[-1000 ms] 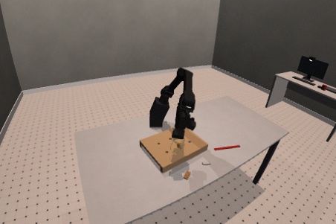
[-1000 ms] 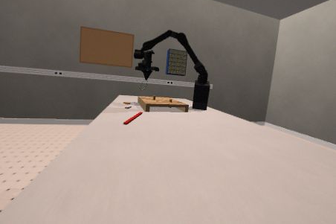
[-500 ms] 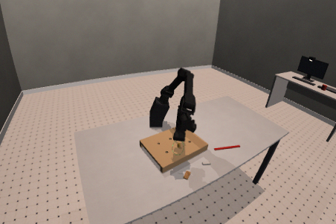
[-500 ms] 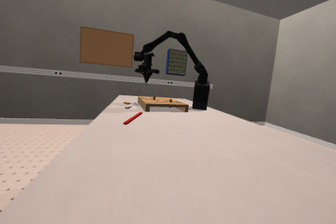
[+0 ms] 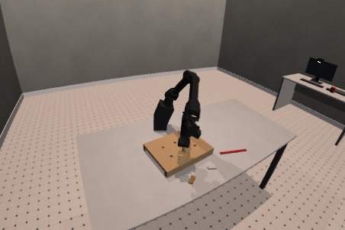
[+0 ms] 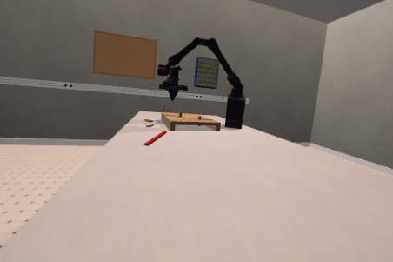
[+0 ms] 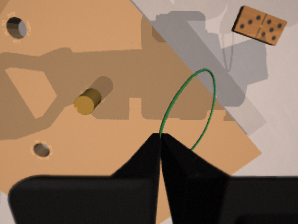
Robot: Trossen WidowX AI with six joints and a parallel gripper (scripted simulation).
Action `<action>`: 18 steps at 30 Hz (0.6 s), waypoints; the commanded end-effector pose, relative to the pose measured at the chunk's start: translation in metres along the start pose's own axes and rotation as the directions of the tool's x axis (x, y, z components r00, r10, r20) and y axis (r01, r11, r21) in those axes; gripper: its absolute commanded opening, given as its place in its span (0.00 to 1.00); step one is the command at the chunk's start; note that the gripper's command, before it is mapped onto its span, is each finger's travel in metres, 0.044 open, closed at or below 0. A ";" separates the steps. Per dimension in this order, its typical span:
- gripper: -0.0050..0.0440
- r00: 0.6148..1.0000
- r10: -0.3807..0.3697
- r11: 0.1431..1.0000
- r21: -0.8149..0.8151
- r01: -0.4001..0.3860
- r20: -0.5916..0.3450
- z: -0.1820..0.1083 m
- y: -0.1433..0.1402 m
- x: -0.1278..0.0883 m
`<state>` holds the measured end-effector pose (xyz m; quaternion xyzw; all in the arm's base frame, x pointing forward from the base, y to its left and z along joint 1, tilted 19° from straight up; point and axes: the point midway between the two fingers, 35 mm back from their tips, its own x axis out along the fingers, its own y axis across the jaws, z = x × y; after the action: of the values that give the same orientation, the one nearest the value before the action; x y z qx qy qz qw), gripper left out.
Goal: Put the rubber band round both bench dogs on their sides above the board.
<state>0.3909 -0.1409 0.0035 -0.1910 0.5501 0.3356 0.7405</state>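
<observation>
The wooden board (image 5: 178, 152) lies flat on the table, also shown in the exterior view (image 6: 190, 120). In the wrist view one yellow bench dog (image 7: 89, 101) stands upright on the board (image 7: 100, 95), left of my fingers. My gripper (image 7: 159, 140) is shut on the green rubber band, which hangs as an open loop below the fingertips, over the board's corner. The gripper (image 6: 172, 95) hovers low over the board, near the upright bench dog; the band (image 6: 167, 105) dangles from it. The second bench dog (image 6: 199, 117) shows small on the board in the exterior view.
A domino tile (image 7: 260, 24) lies on the table beside the board's corner. A red stick (image 5: 233, 151) and a small white piece (image 5: 211, 168) lie right of the board. The arm's base (image 5: 162, 115) stands behind the board. Empty peg holes (image 7: 15, 27) dot the board.
</observation>
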 end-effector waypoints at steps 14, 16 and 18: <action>0.00 1.000 -0.024 1.000 -0.007 0.024 0.008 0.005 0.014 0.015; 0.00 1.000 -0.024 1.000 -0.007 0.024 0.008 0.005 0.017 0.019; 0.00 1.000 -0.024 1.000 -0.006 0.024 0.008 0.005 0.019 0.022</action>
<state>0.3831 -0.1210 -0.0219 -0.1893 0.5510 0.3368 0.7397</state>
